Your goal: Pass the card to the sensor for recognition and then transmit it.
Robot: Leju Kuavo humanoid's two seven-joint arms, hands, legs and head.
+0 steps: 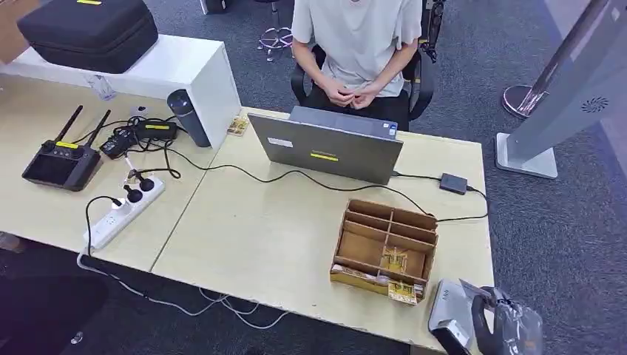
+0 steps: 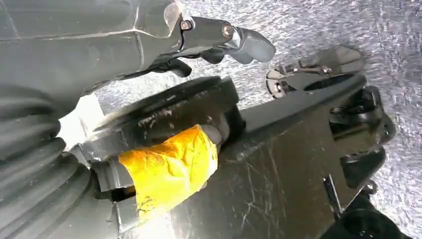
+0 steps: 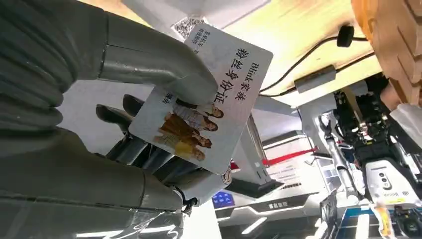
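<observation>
The right hand (image 3: 149,124) holds the card (image 3: 201,102) pinched between thumb and fingers, its printed face toward the wrist camera, its long axis running across the fingers, free end clear of the fingers. In the head view that hand (image 1: 488,318) sits at the desk's near right corner, just beside the wooden organiser (image 1: 384,248); the card itself is hard to make out there.

The sensor appears to be the flat silver-white device at the desk's near right corner, though this is a judgement. It lies right at the right hand, beside the organiser. The right arm is much the nearer; the coming move looks like lifting the card away from the device and handing it to the seated person.

The left hand (image 2: 224,40) hangs over carpeted floor, fingers curled in, nothing visible in them.
</observation>
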